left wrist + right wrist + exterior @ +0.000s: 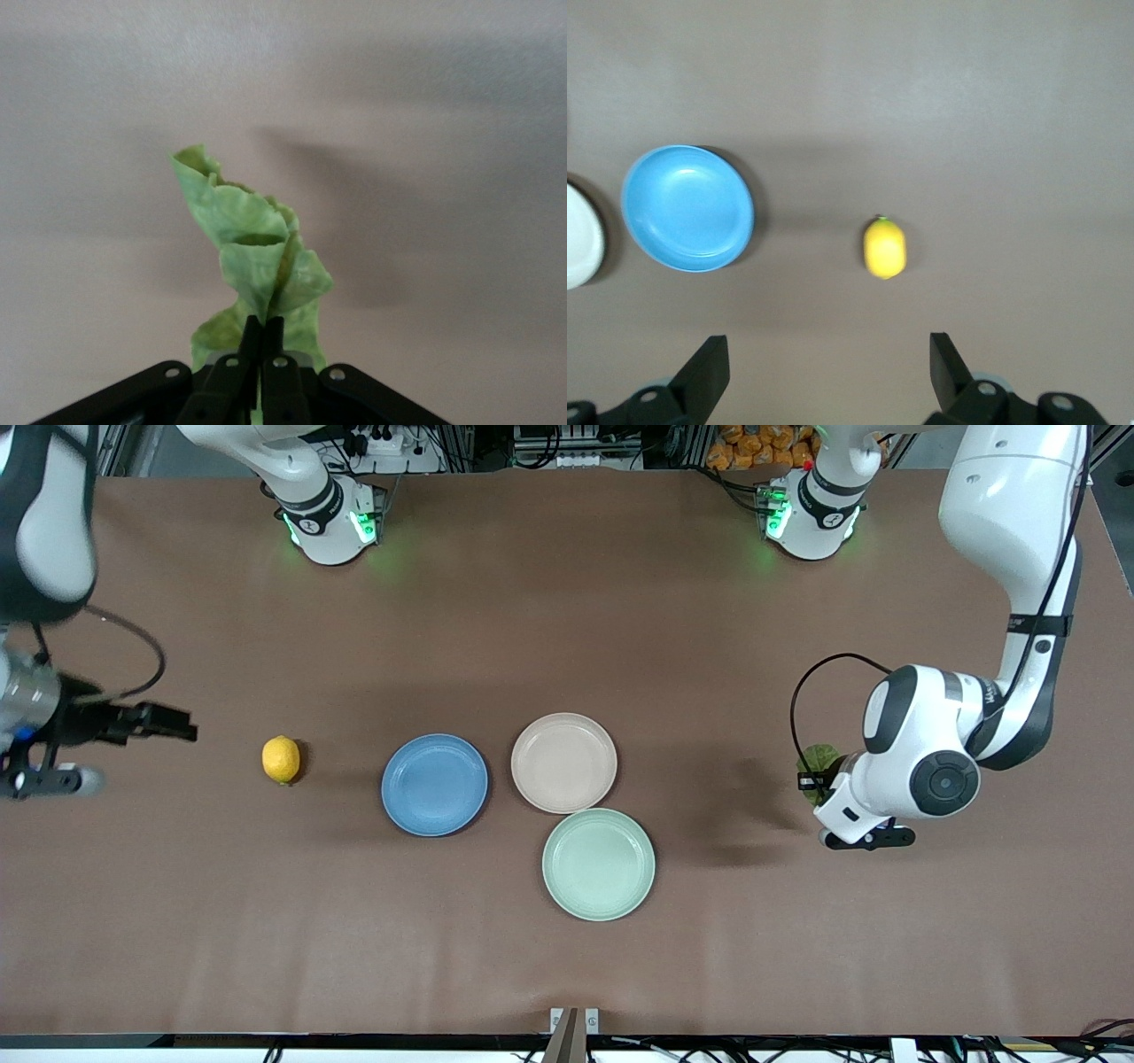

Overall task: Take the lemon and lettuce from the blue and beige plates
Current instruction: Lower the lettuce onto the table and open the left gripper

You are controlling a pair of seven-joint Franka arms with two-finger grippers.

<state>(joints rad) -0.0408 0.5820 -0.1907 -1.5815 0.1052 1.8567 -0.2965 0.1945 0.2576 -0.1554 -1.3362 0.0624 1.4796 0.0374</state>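
The left gripper [263, 350] has its fingers pinched together on the lower edge of the lettuce [252, 257], which hangs in the air over bare table toward the left arm's end of the bench, well apart from all three plates. The hold is thin, on a narrow fold of leaf only, so the main risk is the leaf slipping or tearing free during any quick move or tilt (it would then drop flat onto the table and be awkward to pinch again). The right gripper [828, 372] hangs spread wide and holding nothing, over the table near the edge at the right arm's end. The lemon [281, 759] lies on the bare table between that edge and the blue plate [434, 784], near neither bench corner; being oval, it could roll if nudged by a finger. The blue plate and the beige plate [563, 763] both stand empty near the middle of the bench, with a mint-green plate [598, 863] beside them, closer to the front edge. Nothing stands in either arm's way.
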